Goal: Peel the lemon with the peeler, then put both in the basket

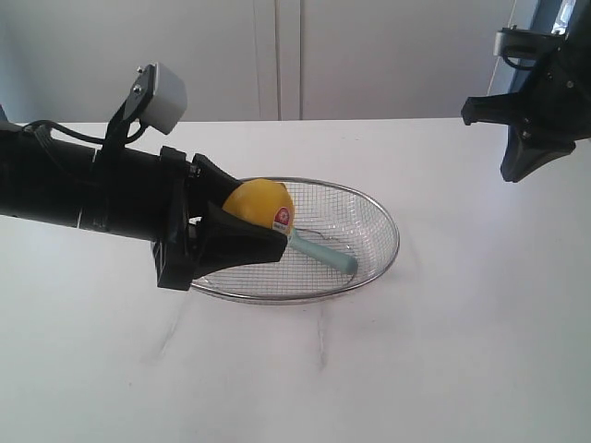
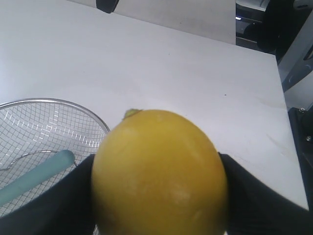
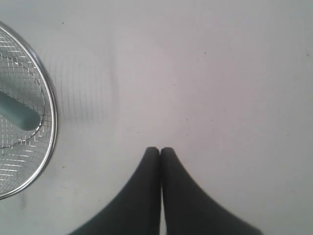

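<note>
Lemon [image 1: 257, 203] gripped — peeler [image 1: 331, 254] in basket [image 1: 393, 231].

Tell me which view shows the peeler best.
Exterior: the peeler handle lies in the basket, head hidden behind the lemon. Both wrist views catch only the handle's end.

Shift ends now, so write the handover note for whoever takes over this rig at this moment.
Left claw: closed on the lemon, holding it at the left end of the basket.
Right claw: shut, empty, above the table, right of the basket.
Peeler: lying in the basket.
Done: peeler is in. No peeled patch shows on the skin in view; check it.
Left: set the lemon in the basket and let go.
</note>
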Controlling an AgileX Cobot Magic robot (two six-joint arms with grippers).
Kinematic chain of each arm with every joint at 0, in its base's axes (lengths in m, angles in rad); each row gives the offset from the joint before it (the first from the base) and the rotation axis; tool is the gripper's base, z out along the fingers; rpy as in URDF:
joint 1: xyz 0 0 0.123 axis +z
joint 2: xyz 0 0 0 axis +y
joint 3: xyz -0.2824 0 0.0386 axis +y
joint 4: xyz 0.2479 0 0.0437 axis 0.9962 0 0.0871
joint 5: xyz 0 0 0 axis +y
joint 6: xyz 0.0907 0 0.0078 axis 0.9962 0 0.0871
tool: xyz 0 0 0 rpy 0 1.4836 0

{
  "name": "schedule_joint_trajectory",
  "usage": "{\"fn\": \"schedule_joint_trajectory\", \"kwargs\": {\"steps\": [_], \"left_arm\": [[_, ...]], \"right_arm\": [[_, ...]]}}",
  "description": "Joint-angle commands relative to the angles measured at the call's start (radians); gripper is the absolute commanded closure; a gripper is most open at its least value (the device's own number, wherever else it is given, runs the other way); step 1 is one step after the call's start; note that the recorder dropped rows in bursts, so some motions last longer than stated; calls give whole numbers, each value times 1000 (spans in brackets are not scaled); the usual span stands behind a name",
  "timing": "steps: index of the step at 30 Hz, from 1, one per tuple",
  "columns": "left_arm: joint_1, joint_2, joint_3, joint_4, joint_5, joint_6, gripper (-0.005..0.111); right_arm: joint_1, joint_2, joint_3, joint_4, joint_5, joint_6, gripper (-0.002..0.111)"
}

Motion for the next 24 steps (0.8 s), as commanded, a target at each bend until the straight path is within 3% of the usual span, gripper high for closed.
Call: {"fn": "schedule_joint_trajectory", "kwargs": {"steps": [1, 16, 24], "left_arm": [[-6, -9, 6, -22, 24, 0, 107], [-6, -9, 6, -22, 22, -3, 107], [-6, -9, -35, 15, -9, -189, 107]], "right_arm": [[-6, -12, -7, -7, 5, 1, 108], [-6, -12, -7, -7, 5, 1, 108], [-6, -12, -7, -7, 5, 1, 108]]}}
